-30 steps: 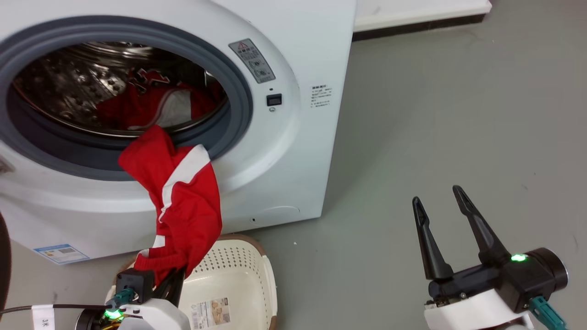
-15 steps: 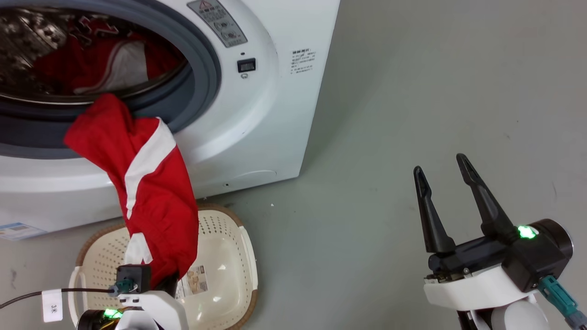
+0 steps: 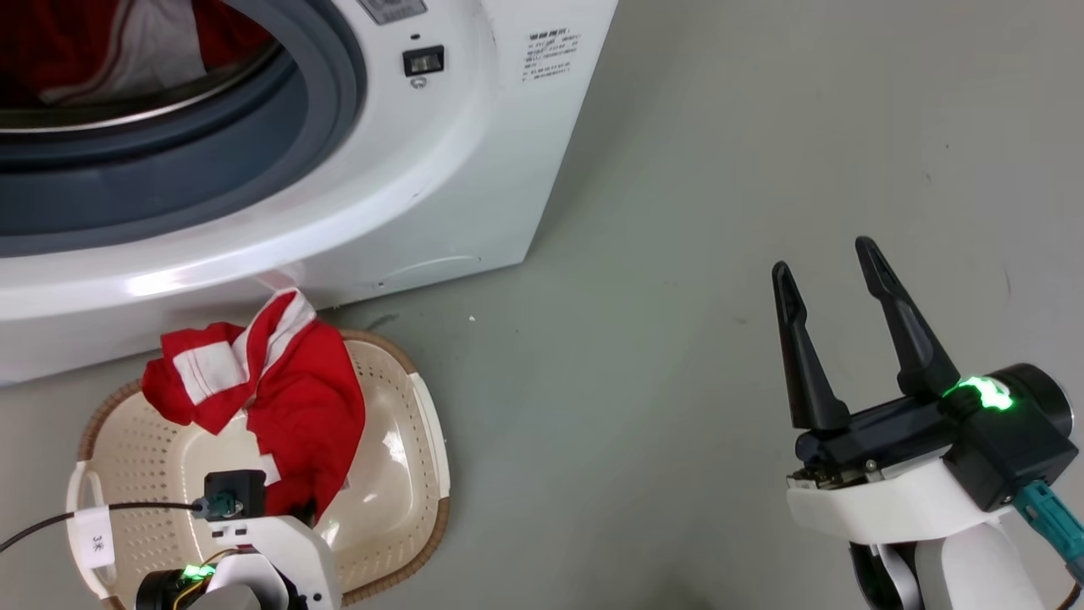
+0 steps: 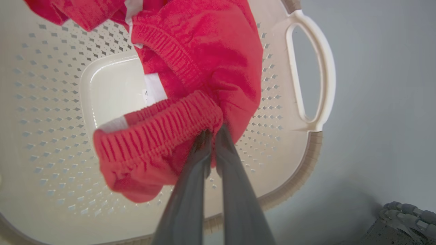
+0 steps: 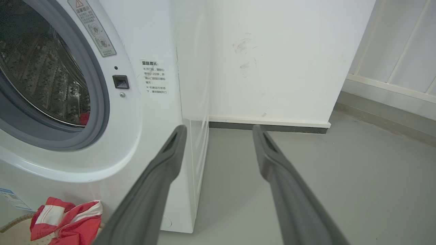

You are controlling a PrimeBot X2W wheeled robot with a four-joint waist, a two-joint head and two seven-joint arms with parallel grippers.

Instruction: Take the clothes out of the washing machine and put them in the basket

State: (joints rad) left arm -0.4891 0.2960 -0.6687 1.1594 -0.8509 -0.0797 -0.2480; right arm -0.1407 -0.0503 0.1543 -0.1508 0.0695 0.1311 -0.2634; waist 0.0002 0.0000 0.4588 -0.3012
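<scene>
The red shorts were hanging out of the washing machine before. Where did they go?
The red shorts slid out of the washing machine and dropped into the basket, the left gripper still shut on their waistband. The right gripper stayed open; other red clothes stay in the drum.

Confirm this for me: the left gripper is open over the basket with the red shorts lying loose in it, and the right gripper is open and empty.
Not quite. The left gripper is shut on the elastic waistband of the red shorts above the basket, as the left wrist view shows. The right gripper is open and empty, as stated.
</scene>
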